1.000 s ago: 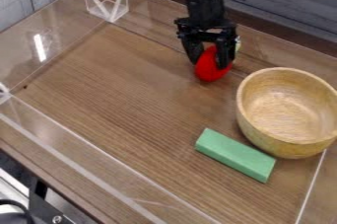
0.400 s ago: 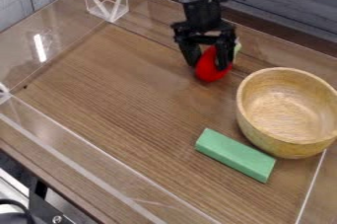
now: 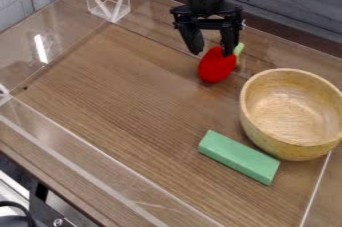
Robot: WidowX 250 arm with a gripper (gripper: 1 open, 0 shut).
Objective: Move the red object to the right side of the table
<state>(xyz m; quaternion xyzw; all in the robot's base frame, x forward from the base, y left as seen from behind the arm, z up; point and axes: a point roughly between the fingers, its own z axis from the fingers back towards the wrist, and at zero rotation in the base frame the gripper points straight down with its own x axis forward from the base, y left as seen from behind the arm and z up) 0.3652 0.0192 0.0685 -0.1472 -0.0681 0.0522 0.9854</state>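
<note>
The red object, a small strawberry-like toy with a bit of green at its top right, lies on the brown wood-grain table toward the back right, just left of the wooden bowl. My gripper hangs directly above it, pointing steeply down, its black fingers spread wide. The jaws are open and empty, clear of the fruit, which rests on the tabletop.
A large wooden bowl stands at the right. A green rectangular block lies in front of it. Low clear acrylic walls edge the tabletop, with a clear bracket at the back left corner.
The gripper has risen off the red object, which it straddled a second ago. The fruit stays on the table, now mostly visible below the fingers.
</note>
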